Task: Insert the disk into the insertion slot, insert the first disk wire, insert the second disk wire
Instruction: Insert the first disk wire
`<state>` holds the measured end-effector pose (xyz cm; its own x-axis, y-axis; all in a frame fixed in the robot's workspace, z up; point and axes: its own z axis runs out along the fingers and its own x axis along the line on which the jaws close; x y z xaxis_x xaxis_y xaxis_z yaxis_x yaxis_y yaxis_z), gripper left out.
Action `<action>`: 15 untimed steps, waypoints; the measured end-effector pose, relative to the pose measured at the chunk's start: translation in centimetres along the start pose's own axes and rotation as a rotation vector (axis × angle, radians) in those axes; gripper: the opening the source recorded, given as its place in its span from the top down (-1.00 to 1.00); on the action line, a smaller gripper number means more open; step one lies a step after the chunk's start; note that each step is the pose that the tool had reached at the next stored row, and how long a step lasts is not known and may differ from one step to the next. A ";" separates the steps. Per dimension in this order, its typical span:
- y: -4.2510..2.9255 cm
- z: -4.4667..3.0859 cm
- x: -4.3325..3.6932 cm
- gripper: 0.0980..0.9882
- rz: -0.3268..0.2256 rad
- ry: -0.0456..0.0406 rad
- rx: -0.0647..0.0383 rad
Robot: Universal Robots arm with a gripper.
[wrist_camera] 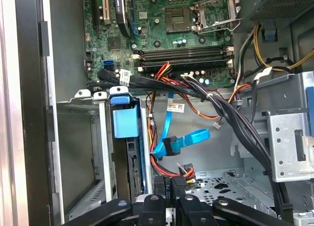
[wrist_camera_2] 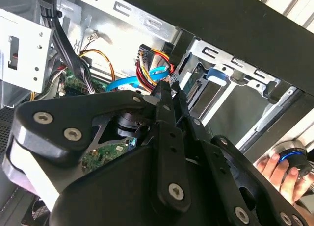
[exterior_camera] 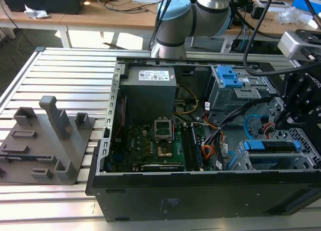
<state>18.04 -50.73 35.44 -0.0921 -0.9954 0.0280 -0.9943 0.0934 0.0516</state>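
Pinching gripper [wrist_camera: 170, 190] tight round first disk wire [wrist_camera: 164, 168] plug, just beside rear edge of disk [wrist_camera: 125, 123], sitting in insertion slot [wrist_camera: 100, 138] at case [wrist_camera: 32, 113] corner; second disk wire [wrist_camera: 189, 139] hanging loose in open room alongside.

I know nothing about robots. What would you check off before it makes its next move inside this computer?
1. The disk seated in the insertion slot: ok.
2. End effector at the orange-yellow-black wire bundle, close to the disk: ok.
3. That bundle's plug pushed home: cannot tell.
4. The second disk wire connected: not ok, it hangs loose.
5. Person's hand outside the case: ok.
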 end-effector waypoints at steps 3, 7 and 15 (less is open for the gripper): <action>-0.03 0.02 0.36 0.82 0.000 0.0001 0.000; -0.08 0.05 0.81 0.82 0.000 0.0000 0.000; -0.12 0.20 1.25 0.82 0.000 -0.0009 0.000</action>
<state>18.04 -52.00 35.28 -0.0921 -0.9954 0.0271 -0.9943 0.0934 0.0517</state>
